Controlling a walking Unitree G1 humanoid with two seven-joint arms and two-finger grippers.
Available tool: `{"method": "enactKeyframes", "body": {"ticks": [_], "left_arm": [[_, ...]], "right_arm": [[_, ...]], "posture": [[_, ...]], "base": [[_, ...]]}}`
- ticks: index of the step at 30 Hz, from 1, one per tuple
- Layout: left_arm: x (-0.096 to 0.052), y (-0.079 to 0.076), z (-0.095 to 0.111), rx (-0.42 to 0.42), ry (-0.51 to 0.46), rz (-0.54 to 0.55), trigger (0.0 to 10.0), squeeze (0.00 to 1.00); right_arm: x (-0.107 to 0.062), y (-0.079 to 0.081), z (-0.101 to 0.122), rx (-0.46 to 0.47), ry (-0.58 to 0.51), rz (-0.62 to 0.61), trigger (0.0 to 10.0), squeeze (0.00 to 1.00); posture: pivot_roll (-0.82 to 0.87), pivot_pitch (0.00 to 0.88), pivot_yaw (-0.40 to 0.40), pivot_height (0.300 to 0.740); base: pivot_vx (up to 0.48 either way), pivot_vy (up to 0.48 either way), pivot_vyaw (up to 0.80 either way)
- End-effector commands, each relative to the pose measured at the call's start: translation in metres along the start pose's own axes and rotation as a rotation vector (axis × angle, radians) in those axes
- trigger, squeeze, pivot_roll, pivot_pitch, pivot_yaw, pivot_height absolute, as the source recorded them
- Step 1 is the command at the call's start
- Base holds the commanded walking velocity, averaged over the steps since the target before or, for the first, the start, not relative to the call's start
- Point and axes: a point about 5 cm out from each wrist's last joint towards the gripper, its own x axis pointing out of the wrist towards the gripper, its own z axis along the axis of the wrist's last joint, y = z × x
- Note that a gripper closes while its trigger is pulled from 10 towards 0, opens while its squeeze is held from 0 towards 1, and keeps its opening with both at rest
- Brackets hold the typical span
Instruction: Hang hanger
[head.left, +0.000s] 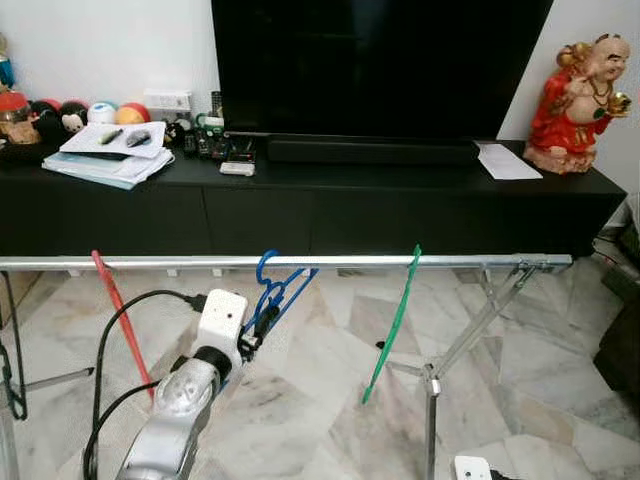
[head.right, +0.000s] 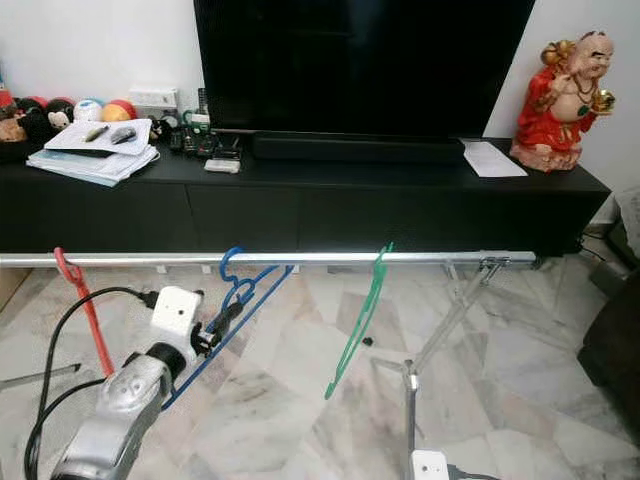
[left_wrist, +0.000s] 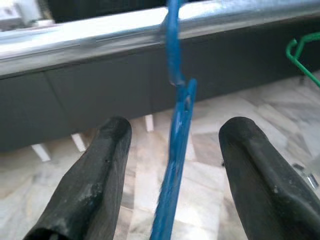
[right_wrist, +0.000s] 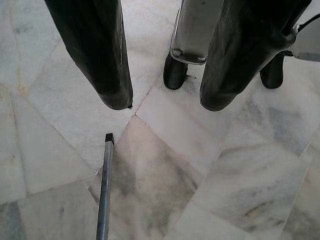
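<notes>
Status: the blue hanger (head.left: 272, 292) has its hook over the rail (head.left: 330, 262), directly above and ahead of the left pincer (left_wrist: 172, 165). In the left wrist view the hook crosses the top of the rail and the hanger neck drops down between the two fingers (left_wrist: 95, 175).

Left pincer: fingers spread wide, one on each side of the neck, with a clear gap on both sides. Nothing is gripped. The hanger appears to carry its own weight on the rail.

Neighbouring items, relative to the left pincer:
- Red hanger (head.left: 120, 320): on the rail, to its left
- Green hanger (head.left: 395, 320): on the rail, to its right, well apart

Right pincer (right_wrist: 165, 100): low, pointing at the marble floor (right_wrist: 210, 190), fingers apart, empty. A thin metal bar (right_wrist: 104, 190) lies just below the fingertips.

Judgement: hanging looks essentially done. Remaining: draw the left pincer back from the neck without snagging it, and confirm that the hook stays seated. The frame hangs tilted, so a brush from either finger could swing it or lift the hook off
</notes>
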Motion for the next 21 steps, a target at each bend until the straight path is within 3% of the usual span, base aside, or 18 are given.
{"method": "enactKeyframes", "body": {"ticks": [1,7,10,13,15,19,21], "left_arm": [[-0.005,0.004,0.008,-0.010,-0.043,0.035,10.0,0.00],[-0.033,0.014,0.010,0.022,-0.115,0.161,10.0,0.00],[-0.047,0.020,0.005,0.079,-0.114,0.185,10.0,0.00],[-0.068,0.036,-0.025,0.104,-0.002,0.271,10.0,0.00],[-0.070,0.040,-0.033,0.097,0.037,0.294,10.0,0.00],[-0.087,0.066,-0.071,0.127,0.188,0.401,10.0,0.00],[-0.089,0.072,-0.076,0.130,0.209,0.435,10.0,0.00]], "right_arm": [[-0.001,-0.003,-0.001,0.017,-0.008,-0.011,10.0,0.00],[-0.001,-0.003,-0.001,0.017,-0.009,-0.012,10.0,0.00],[-0.001,-0.002,-0.001,0.017,-0.011,-0.013,10.0,0.00],[-0.001,-0.002,-0.001,0.017,-0.012,-0.016,10.0,0.00],[-0.001,-0.002,-0.001,0.017,-0.012,-0.016,10.0,0.00],[0.000,0.000,-0.001,0.016,-0.013,-0.014,10.0,0.00],[0.000,0.000,-0.001,0.016,-0.014,-0.014,10.0,0.00]], "posture": [[0.09,0.000,-0.058,0.740],[0.09,0.000,-0.047,0.740],[0.09,0.000,-0.046,0.740],[0.10,0.000,-0.048,0.740],[0.10,0.000,-0.048,0.740],[0.11,0.000,-0.044,0.740],[0.10,0.000,-0.043,0.740]], "base": [[0.000,0.000,0.00],[0.000,0.000,0.00],[0.000,0.000,0.00],[0.000,0.000,0.00],[0.000,0.000,0.00],[0.000,0.000,0.00],[0.000,0.000,0.00]]}}
